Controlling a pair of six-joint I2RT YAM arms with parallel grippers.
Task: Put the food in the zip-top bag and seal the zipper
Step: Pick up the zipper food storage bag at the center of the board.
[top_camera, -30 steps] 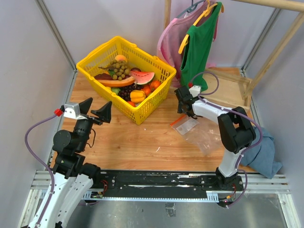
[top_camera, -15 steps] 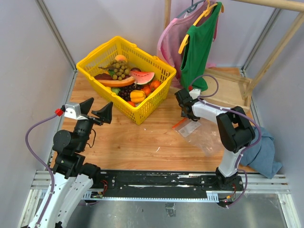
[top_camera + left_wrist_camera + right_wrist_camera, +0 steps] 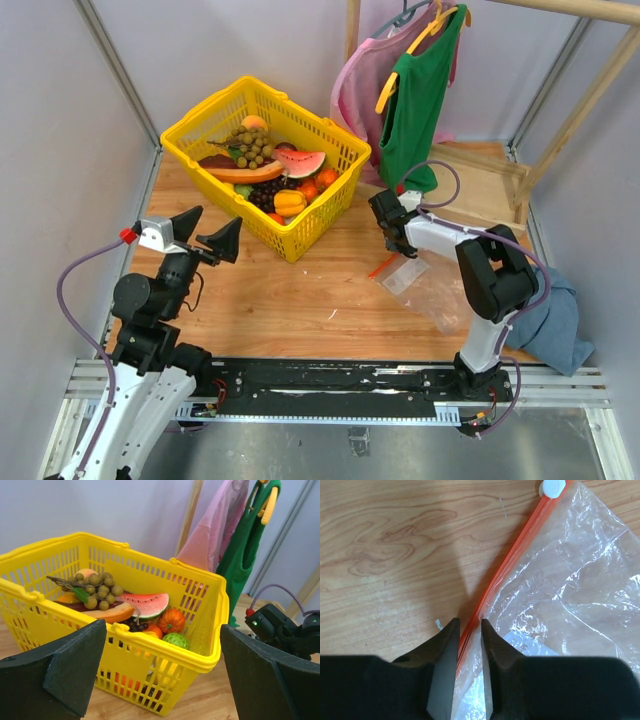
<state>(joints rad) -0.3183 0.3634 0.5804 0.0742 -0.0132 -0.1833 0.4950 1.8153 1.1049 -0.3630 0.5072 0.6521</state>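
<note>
The clear zip-top bag (image 3: 425, 285) (image 3: 570, 580) lies flat on the wooden table, to the right of the basket. Its orange-red zipper (image 3: 520, 545) (image 3: 382, 266) ends in a white slider (image 3: 553, 487). My right gripper (image 3: 400, 250) (image 3: 469, 622) is down on the bag's mouth, jaws narrowed onto the zipper strip. The food (image 3: 265, 170) is piled in the yellow basket: grape bunch (image 3: 97, 590), watermelon slice (image 3: 145, 604), orange fruit (image 3: 171, 621), green bumpy ball (image 3: 175, 640). My left gripper (image 3: 205, 235) (image 3: 162, 625) hangs wide open in front of the basket, holding nothing.
The yellow mesh basket (image 3: 190, 165) (image 3: 165, 647) stands at the back left. Pink and green garments (image 3: 415, 90) hang on a wooden rack at the back right. A blue cloth (image 3: 555, 325) lies at the table's right edge.
My right gripper's jaws have closed from wide open onto the zipper strip and moved slightly down. The bag has shifted a little with it. The left arm has barely moved.
</note>
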